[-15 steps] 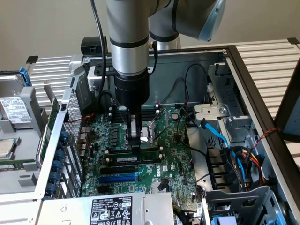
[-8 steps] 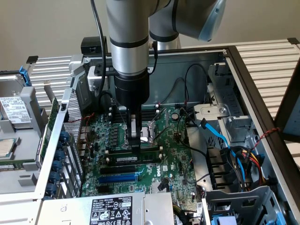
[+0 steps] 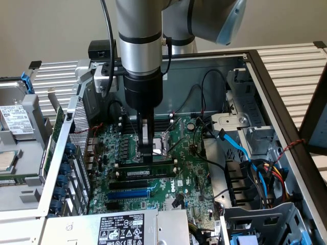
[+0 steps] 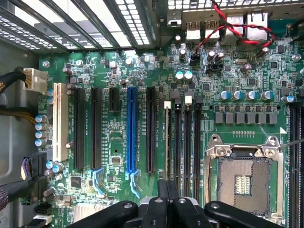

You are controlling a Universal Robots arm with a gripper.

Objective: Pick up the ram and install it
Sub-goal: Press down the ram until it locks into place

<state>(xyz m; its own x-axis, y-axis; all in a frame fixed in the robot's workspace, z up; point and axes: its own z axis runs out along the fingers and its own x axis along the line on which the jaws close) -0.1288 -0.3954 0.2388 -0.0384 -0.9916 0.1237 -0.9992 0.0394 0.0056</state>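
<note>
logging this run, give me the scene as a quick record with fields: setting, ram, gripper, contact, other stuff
setting: open computer case with a green motherboard inside
ram: green stick lying along a long black slot on the motherboard, white label facing the exterior camera
gripper: shut, pointing down over the ram near its middle
contact: fingertips at the ram's upper edge; a firm touch cannot be told
other stuff: empty cpu socket, blue slot, blue cable
</note>
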